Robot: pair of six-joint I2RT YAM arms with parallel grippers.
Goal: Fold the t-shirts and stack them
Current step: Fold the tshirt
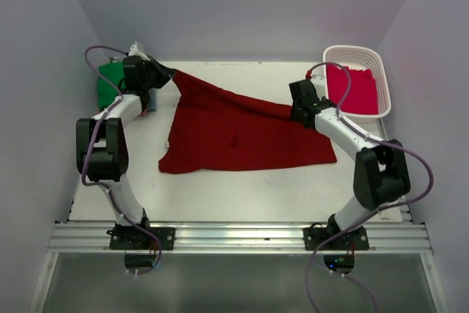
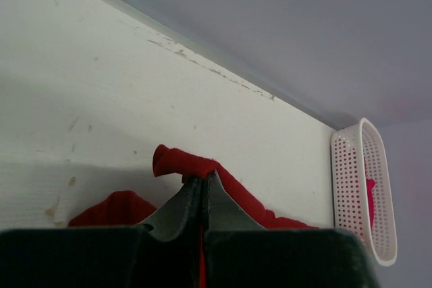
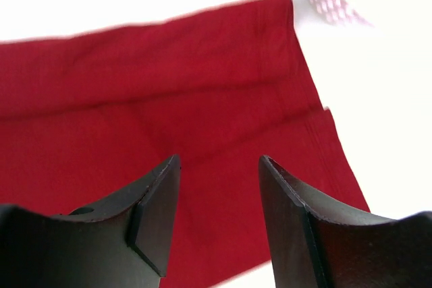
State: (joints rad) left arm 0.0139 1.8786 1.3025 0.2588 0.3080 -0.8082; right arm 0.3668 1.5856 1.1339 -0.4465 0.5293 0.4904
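Observation:
The large dark red t-shirt (image 1: pixel 242 133) lies spread across the middle of the table. Its far left corner is lifted. My left gripper (image 1: pixel 165 75) is shut on that corner, and in the left wrist view a roll of the red cloth (image 2: pixel 181 162) sticks out past the closed left gripper (image 2: pixel 201 179). My right gripper (image 1: pixel 297 113) is open and empty just above the shirt's right edge. The right wrist view shows the right gripper (image 3: pixel 219 163) with jaws wide apart over the flat red shirt (image 3: pixel 169 85). The crimson-pink shirt (image 1: pixel 353 89) lies in the basket. A folded green shirt (image 1: pixel 110 83) sits at the far left.
The white lattice basket (image 1: pixel 381 71) stands at the back right corner, close to my right arm. It also shows in the left wrist view (image 2: pixel 351 193) and the right wrist view (image 3: pixel 324 1). The back wall runs just behind the left gripper.

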